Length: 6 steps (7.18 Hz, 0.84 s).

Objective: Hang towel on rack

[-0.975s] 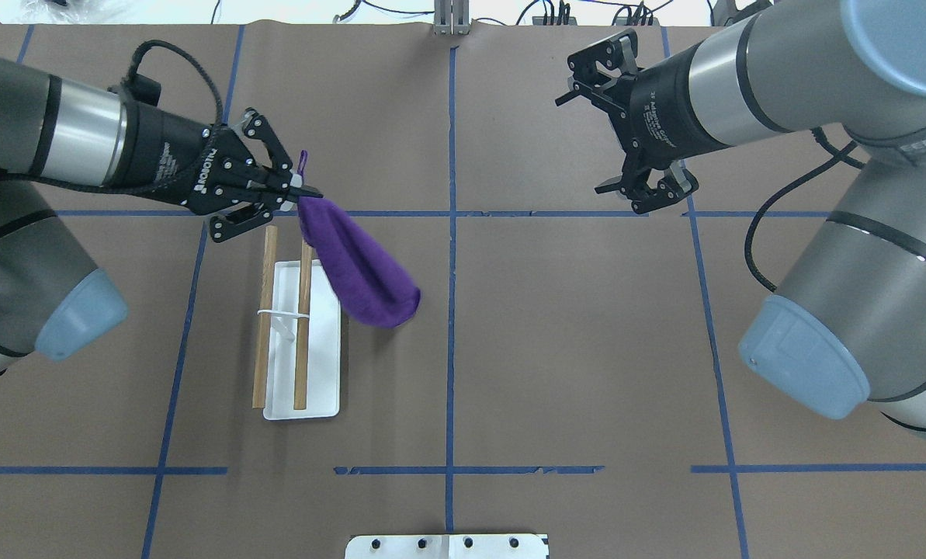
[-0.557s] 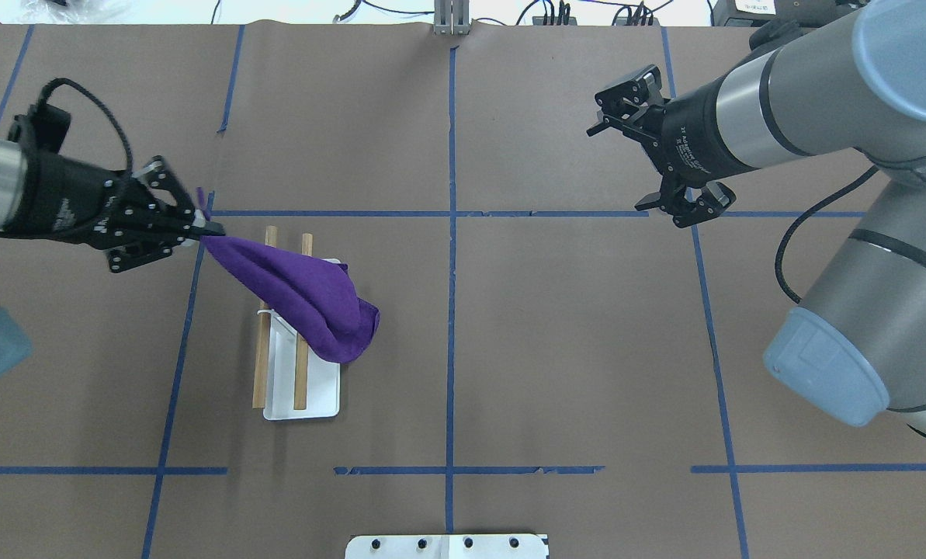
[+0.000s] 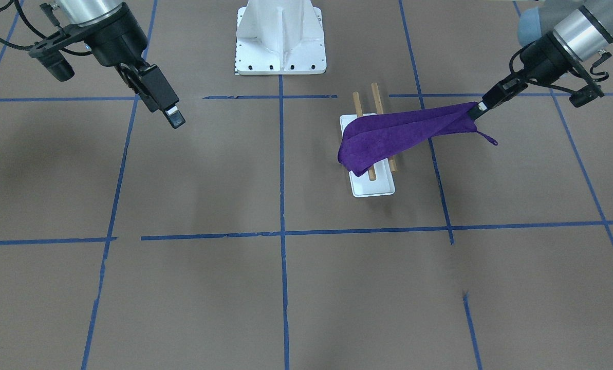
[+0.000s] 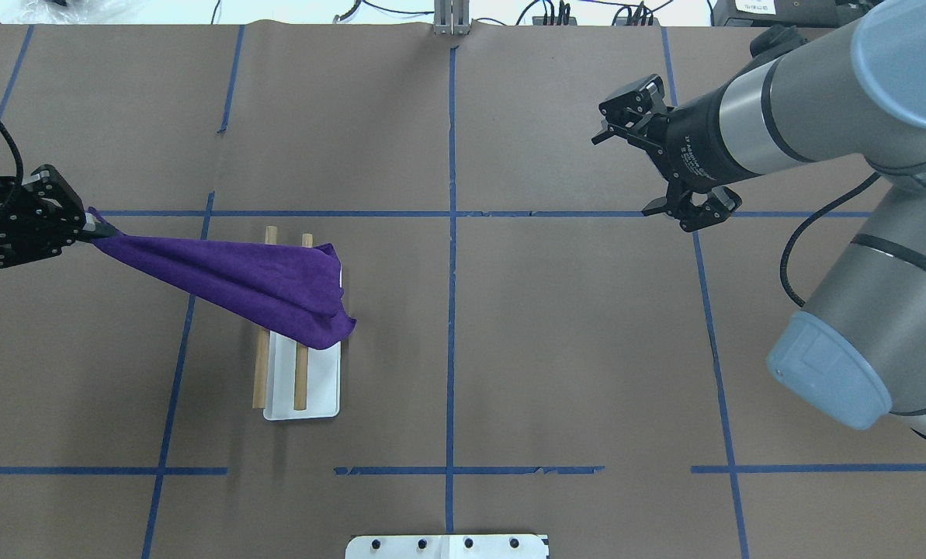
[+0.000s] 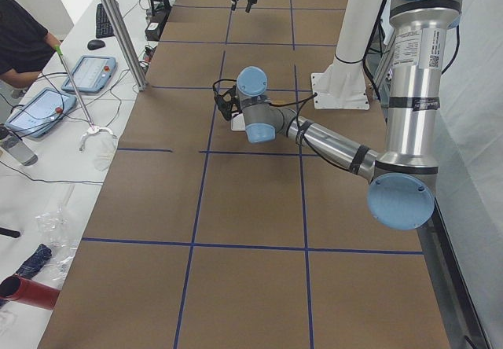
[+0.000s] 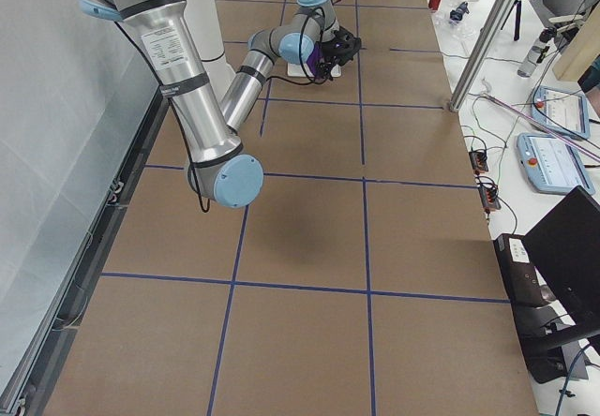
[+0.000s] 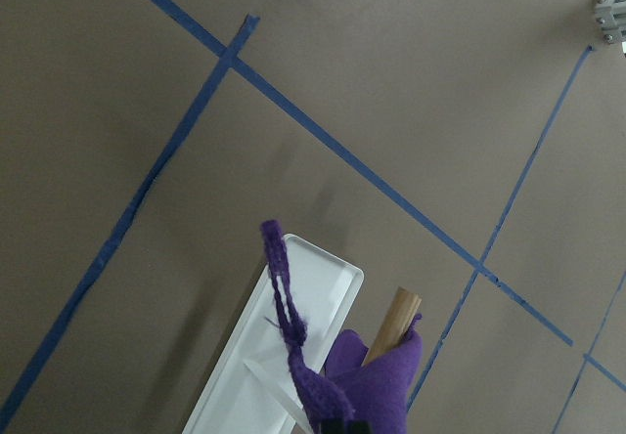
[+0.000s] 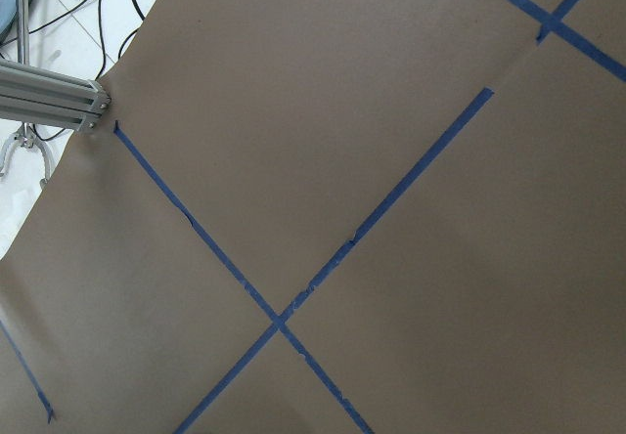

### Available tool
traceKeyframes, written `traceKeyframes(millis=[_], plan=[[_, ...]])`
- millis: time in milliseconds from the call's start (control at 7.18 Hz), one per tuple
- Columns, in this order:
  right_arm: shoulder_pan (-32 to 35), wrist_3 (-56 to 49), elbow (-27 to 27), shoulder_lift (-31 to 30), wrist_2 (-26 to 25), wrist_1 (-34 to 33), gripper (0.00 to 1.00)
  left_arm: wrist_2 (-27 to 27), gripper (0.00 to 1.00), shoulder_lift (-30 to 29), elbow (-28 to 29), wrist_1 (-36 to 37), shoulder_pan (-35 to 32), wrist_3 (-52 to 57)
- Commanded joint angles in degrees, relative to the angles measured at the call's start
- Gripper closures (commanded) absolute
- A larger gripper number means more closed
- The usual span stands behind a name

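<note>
The purple towel (image 4: pixel 261 276) lies stretched across the two wooden bars of the rack (image 4: pixel 315 388), which stands on a white tray base. One end hangs over the rack's right side. The other end runs taut to my left gripper (image 4: pixel 94 229), which is shut on the towel's corner by its loop, left of the rack. The front view shows the same towel (image 3: pixel 388 136), rack (image 3: pixel 373 187) and left gripper (image 3: pixel 478 109). The left wrist view shows the towel's loop (image 7: pixel 284 297) and a wooden bar (image 7: pixel 396 317). My right gripper (image 4: pixel 624 175) is open and empty at the far right.
The white robot base plate (image 4: pixel 447 546) sits at the near table edge and shows in the front view (image 3: pixel 280 36). A metal bracket (image 4: pixel 451 19) stands at the far edge. Blue tape lines (image 4: pixel 451 310) grid the brown table.
My left gripper moved left with the towel's corner, dragging the towel over both rack bars. My right arm drew back slightly to the right, still open.
</note>
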Motion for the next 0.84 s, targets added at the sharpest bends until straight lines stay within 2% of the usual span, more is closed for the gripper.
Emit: traceKeyframes(millis=[0,279,418,697], plan=[[0.0,-0.1,-0.1,0.0,0.0,0.1,0.0,0.2,0.0,-0.8,2.2,0.0,-0.1,0.2],[0.2,-1.0,0.0,-0.4,0.1,0.1,0.0,0.2,0.0,-0.6,3.4,-0.1,-0.1,0.7],[0.8,-3.9,-0.1,-1.7,0.1,0.0,0.0,0.2,0.0,-0.5,4.6,-0.7,-0.6,4.8],[4.4,-19.3,0.0,-7.4,3.7,-0.4,0.0,0.3,0.0,1.1,6.6,-0.7,-2.9,19.8]])
